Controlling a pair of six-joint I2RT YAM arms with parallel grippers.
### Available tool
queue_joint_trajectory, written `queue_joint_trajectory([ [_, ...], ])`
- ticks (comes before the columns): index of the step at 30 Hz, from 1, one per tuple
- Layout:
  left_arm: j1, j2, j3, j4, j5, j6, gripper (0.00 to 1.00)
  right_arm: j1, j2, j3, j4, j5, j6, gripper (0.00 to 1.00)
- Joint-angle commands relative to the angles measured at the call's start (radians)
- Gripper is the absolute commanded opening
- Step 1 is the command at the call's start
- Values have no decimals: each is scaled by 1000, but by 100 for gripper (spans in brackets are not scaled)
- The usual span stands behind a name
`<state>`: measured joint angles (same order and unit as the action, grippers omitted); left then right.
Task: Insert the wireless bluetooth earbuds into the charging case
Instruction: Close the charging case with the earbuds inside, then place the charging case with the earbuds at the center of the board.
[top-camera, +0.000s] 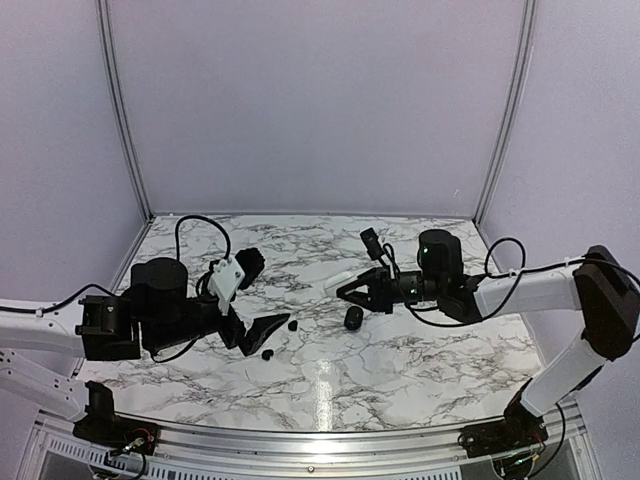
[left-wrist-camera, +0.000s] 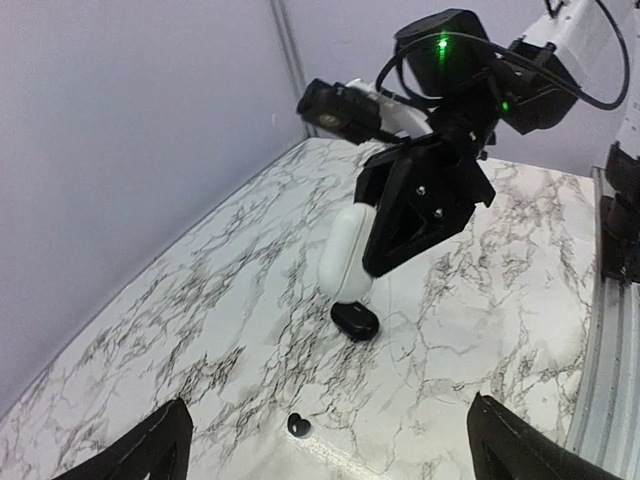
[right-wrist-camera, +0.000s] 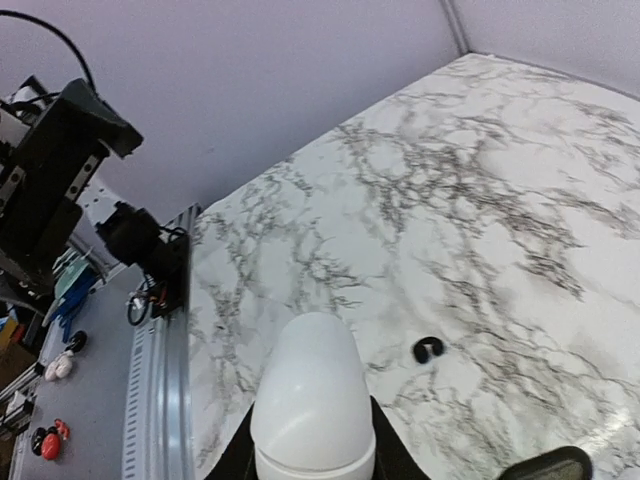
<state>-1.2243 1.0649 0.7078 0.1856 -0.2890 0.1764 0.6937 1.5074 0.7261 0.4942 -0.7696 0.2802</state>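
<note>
Left tool (left-wrist-camera: 330, 405) hangs wide apart over one earbud (left-wrist-camera: 298, 425); we'd drop straight, centre it, then close gently so it doesn't skitter across the surface (left-wrist-camera: 200, 300).

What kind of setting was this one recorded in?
Most likely a lab test booth, not a home: plain pale walls on metal posts enclose a marble-patterned table, with a left arm and right arm mounted at its near rail.

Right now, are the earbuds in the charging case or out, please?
Out: both earbuds lie on the table, apart from the charging case.
</note>
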Motion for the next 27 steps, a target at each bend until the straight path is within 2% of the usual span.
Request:
queue_joint_trajectory([
  [1, 92, 49, -7, 33, -9, -168, 99, -156, 86, 49, -45, 96, 18, 1],
  [9, 192, 159, 12, 28, 48, -307, 99, -341, 306, 141, -70, 60, 50, 4],
  [12, 213, 193, 19, 26, 71, -338, 99, -358, 375, 195, -122, 65, 23, 5],
  [18, 247, 245, 31, 26, 99, -356, 99, -392, 451, 250, -167, 67, 21, 12],
  [20, 252, 285, 54, 26, 114, -345, 99, -401, 457, 254, -173, 76, 24, 18],
  [24, 253, 412, 130, 25, 173, -327, 99, -406, 452, 265, -209, 110, 12, 49],
  [27, 252, 505, 201, 22, 223, -333, 99, -407, 429, 260, -223, 134, 9, 60],
])
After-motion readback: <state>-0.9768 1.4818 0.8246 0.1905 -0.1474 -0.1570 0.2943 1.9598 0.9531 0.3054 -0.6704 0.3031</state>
